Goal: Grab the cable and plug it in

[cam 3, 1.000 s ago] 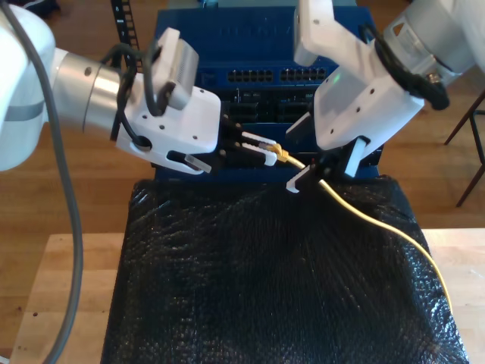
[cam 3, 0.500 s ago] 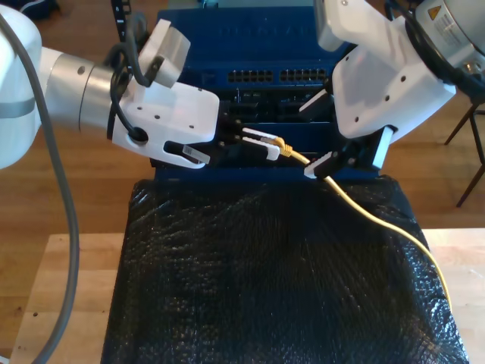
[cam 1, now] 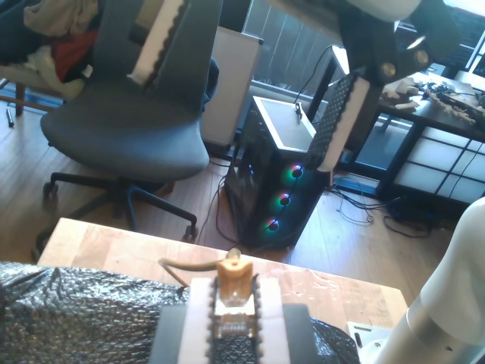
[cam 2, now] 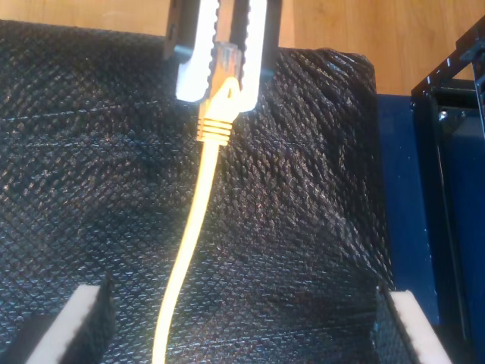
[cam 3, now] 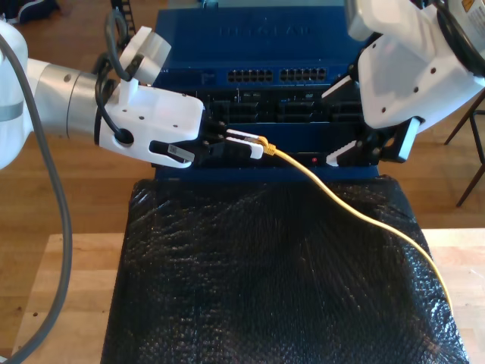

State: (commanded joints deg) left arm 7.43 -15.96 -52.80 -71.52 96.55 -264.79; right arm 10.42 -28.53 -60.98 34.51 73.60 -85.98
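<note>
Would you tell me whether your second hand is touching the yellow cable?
Apart. In the second wrist view, my second hand is open and the cable runs between its fingers with black mat showing on both sides.

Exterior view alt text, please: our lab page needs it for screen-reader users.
My first gripper holds the yellow cable by its plug end in front of a blue network switch. The cable trails over a black mat toward the exterior view's right, where my second gripper hangs open.
</note>
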